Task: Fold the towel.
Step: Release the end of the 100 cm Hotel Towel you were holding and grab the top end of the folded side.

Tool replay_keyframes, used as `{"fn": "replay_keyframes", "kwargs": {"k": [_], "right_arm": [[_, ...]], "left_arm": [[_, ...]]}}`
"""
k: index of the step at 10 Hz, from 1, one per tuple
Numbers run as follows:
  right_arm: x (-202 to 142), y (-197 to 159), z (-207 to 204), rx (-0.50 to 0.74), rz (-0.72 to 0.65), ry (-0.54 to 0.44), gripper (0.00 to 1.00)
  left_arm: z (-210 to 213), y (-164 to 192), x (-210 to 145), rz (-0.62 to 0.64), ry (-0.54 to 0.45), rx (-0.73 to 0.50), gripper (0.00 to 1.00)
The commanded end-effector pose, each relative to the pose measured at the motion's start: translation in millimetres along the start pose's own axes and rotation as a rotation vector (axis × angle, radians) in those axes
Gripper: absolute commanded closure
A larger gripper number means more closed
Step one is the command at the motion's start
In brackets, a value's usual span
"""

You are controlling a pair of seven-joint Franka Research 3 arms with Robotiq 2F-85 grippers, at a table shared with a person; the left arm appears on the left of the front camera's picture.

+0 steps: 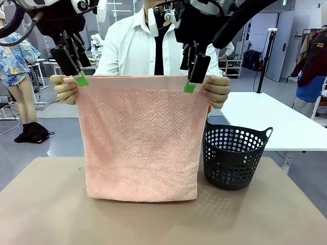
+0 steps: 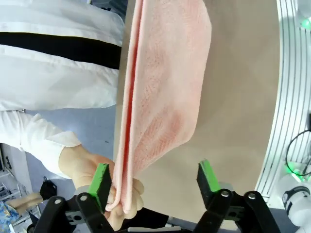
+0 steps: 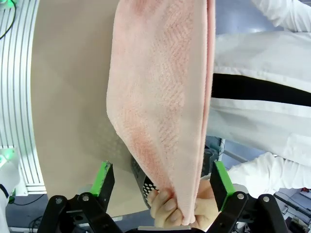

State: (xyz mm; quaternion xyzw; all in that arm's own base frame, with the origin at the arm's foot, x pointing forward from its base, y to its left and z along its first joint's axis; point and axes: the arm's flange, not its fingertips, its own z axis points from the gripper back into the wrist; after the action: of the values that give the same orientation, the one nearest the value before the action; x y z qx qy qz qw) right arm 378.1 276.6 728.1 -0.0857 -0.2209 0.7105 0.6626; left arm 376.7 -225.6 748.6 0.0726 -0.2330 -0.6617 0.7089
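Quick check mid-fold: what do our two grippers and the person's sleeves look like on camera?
Both the left gripper and right gripper are black, their fingers faced with bright green pads. Thick black cables trail from them. The person wears a white long-sleeved shirt over a black top.

Front camera: low at the near side of the tan table [image 1: 41, 214], facing across it to a person [image 1: 134, 46] standing close behind. The wrist cameras look steeply down past the left gripper [image 2: 154, 171] and the right gripper [image 3: 161, 169], both at the bottom of the frame. All three views share the pink towel [image 1: 143, 138], seen close up, and the table.
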Motion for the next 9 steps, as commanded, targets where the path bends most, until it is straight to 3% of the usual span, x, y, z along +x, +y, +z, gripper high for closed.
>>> {"fn": "replay_keyframes", "kwargs": {"k": [1,5,9], "right_arm": [[-5.1,1.1,-11.5,-0.022,0.021,-0.017,0.00],[-2.1,-16.4,-17.1,-0.026,-0.006,0.000,0.00],[-4.6,-41.1,-32.9,0.051,-0.031,0.008,0.00]], "left_arm": [[-8.0,2.4,2.3,-0.027,0.013,0.028,0.13],[-16.1,18.7,12.2,-0.048,0.031,0.004,0.13],[-42.3,45.6,14.9,-0.055,0.043,-0.084,0.13]]}}
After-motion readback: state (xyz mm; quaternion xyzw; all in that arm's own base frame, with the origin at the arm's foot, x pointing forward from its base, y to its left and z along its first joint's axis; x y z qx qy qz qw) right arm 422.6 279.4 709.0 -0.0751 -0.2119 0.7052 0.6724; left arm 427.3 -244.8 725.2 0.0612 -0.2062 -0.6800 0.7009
